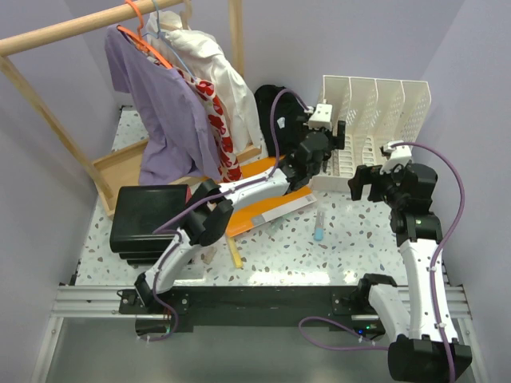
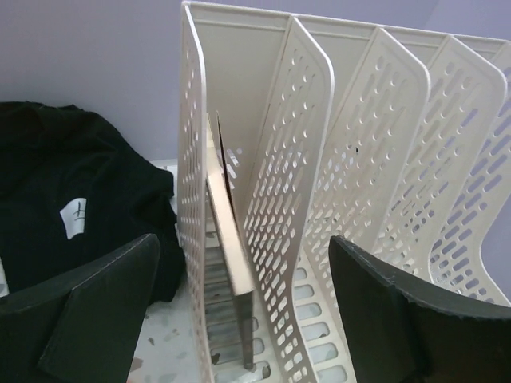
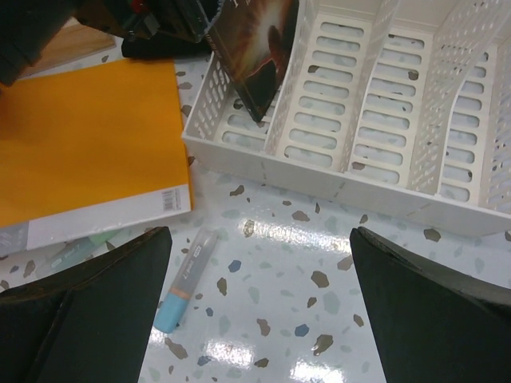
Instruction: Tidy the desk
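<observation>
The white terrazzo-patterned desk shows a bare strip in front of the white perforated plastic file rack, where a blue-capped marker pen lies, with an orange paper pad just left of the rack's front wall. The left gripper hangs at the rack's leftmost slot, jaws spread wide and gripping nothing (a thin dark-covered book leans in that slot, clear of the fingers). The right gripper hovers before the rack's front wall, jaws fully apart, empty.
</observation>
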{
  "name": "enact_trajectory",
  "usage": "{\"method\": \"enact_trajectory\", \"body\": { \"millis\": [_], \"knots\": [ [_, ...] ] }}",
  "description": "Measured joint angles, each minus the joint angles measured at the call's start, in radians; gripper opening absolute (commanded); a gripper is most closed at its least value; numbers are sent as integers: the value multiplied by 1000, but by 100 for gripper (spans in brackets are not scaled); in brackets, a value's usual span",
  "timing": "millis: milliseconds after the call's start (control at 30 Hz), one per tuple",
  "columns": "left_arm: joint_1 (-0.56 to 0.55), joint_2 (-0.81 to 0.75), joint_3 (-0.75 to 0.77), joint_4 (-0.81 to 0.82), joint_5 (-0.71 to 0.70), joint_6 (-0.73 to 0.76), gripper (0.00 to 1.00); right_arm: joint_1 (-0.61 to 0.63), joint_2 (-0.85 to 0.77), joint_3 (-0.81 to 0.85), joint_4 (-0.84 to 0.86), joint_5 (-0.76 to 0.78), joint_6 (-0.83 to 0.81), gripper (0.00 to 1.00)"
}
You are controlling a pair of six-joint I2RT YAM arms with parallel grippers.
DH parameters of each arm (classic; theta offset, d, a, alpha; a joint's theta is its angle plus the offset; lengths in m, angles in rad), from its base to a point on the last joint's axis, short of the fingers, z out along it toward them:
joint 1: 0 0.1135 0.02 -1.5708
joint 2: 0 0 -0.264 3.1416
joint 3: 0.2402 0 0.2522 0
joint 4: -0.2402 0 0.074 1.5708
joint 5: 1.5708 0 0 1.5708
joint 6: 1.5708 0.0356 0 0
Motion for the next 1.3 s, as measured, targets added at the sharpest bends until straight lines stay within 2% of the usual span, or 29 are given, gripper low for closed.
{"method": "enact_trajectory", "body": {
  "millis": [133,267,500,700,833,1000,1167,1300],
  "knots": [
    [0,-167,-174,13,36,53,97,0,6,0,-2,-35,-8,99],
    [0,-415,-371,24,97,93,100,0,15,0,-11,-111,-39,99],
    [3,-850,-695,18,291,104,100,0,14,-14,-55,-374,-168,99],
    [9,-1085,-922,-151,429,104,100,2,43,-19,-153,-635,-354,99],
    [12,-1230,-1080,-269,466,105,100,59,136,17,-291,-724,-516,99],
    [15,-1439,-1233,-419,446,112,100,352,200,80,-350,-607,-622,99],
    [15,-1613,-1283,-540,339,147,100,677,294,193,-340,-323,-677,99],
    [17,-1716,-1321,-587,254,160,100,861,416,229,-277,-121,-699,99]
  ]
}}
